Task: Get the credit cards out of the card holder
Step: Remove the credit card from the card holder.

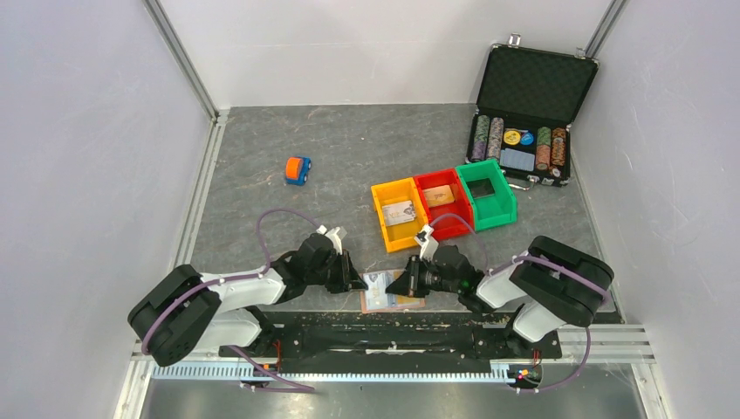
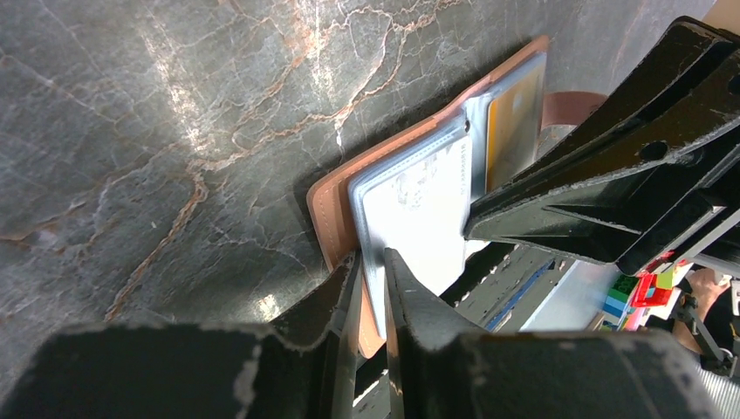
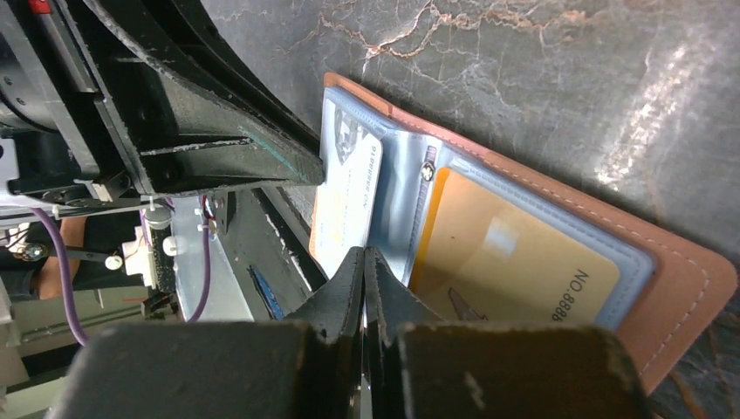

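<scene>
Left gripper [image 2: 371,262] clamps an edge of the open card holder [image 1: 393,298], which lies on the table [image 1: 349,157] between our arms; right gripper [image 3: 363,257] is closed tight at its pockets, pinching what we cannot tell. White card [image 2: 419,218] and yellow card [image 3: 515,262] sit pocketed.

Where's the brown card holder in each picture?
Top external: card holder, bottom middle.
Left wrist: card holder, centre, running up to the right.
Right wrist: card holder, centre to lower right.
Shared landmark: the yellow card in its pocket, seen in both wrist views.
</scene>
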